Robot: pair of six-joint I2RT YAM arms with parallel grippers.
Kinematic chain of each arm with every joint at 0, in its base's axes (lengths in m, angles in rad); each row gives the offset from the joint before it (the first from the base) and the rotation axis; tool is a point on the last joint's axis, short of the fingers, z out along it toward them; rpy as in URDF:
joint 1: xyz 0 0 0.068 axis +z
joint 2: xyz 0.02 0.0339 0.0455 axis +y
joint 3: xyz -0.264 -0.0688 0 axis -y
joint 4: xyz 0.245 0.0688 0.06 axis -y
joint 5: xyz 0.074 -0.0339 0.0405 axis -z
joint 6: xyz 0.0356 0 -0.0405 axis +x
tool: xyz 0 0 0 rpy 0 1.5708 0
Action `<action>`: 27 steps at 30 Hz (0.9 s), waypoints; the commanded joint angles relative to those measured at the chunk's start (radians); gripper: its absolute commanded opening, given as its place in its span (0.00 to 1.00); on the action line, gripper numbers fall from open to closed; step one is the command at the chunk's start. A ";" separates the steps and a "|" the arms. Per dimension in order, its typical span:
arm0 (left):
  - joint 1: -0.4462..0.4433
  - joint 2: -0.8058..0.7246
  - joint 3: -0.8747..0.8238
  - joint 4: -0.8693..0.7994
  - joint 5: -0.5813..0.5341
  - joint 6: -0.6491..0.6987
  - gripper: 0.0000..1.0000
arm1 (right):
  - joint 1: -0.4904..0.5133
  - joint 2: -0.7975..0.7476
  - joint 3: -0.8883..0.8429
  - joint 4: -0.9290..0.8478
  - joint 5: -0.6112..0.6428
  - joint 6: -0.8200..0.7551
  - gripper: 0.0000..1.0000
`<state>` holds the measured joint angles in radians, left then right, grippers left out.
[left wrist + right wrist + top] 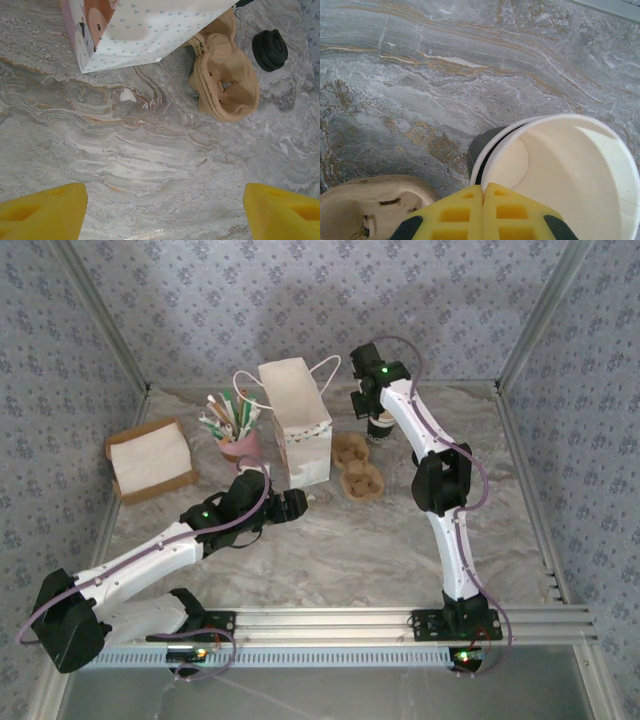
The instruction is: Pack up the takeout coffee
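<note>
The takeout coffee cup (570, 175) is a paper cup with a pale cream inside, and it sits nested in a dark-walled cup (479, 150) at the back of the table. My right gripper (483, 192) is shut on the inner cup's near rim; that cup's outer wall is hidden. From above, the right gripper (363, 405) hangs over the cups (380, 428). A round black lid (270, 49) lies on the table beside a cardboard cup carrier (225, 80). My left gripper (165, 212) is open above bare marble, with nothing between its fingers, just in front of the paper bag (140, 30).
The white handled paper bag (297, 425) stands upright mid-table, with the cup carrier (358, 468) to its right. A pink cup of straws (240, 440) is on its left, and a brown box of napkins (150, 458) lies farther left. Metal frame rails border the table.
</note>
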<state>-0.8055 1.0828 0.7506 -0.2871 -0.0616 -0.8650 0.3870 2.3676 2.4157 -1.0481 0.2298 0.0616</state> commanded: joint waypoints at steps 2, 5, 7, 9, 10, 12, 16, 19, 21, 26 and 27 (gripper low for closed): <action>-0.003 -0.002 0.007 0.015 -0.012 0.011 0.81 | 0.014 -0.021 0.048 -0.046 0.047 -0.033 0.04; -0.003 0.001 0.009 0.014 -0.012 0.010 0.81 | 0.021 -0.019 0.062 -0.065 0.061 -0.046 0.03; -0.004 0.003 0.009 0.014 -0.012 0.011 0.81 | 0.028 -0.023 0.062 -0.073 0.072 -0.056 0.02; -0.003 0.003 0.009 0.014 -0.010 0.011 0.81 | 0.030 -0.017 0.065 -0.080 0.067 -0.066 0.02; -0.004 0.005 0.009 0.014 -0.010 0.010 0.81 | 0.031 -0.008 0.088 -0.105 0.081 -0.064 0.00; -0.003 0.002 0.009 0.012 -0.010 0.011 0.81 | 0.036 -0.023 0.084 -0.118 0.089 -0.026 0.00; -0.004 -0.001 0.008 0.013 -0.010 0.010 0.82 | 0.036 -0.030 0.082 -0.136 0.085 -0.058 0.00; -0.004 -0.001 0.009 0.011 -0.012 0.009 0.81 | 0.041 -0.082 0.021 -0.082 0.082 -0.044 0.00; -0.003 0.000 0.008 0.014 -0.011 0.010 0.81 | 0.031 -0.108 -0.049 -0.015 0.061 -0.065 0.02; -0.002 -0.006 0.007 0.012 -0.009 0.008 0.81 | 0.027 -0.095 -0.018 -0.119 0.078 -0.003 0.00; -0.004 -0.007 0.008 0.010 -0.009 0.009 0.81 | 0.031 -0.137 -0.077 -0.074 0.065 -0.006 0.00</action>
<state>-0.8055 1.0828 0.7506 -0.2871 -0.0616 -0.8650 0.4141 2.3028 2.3875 -1.1255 0.2920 0.0303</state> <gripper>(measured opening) 0.814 0.069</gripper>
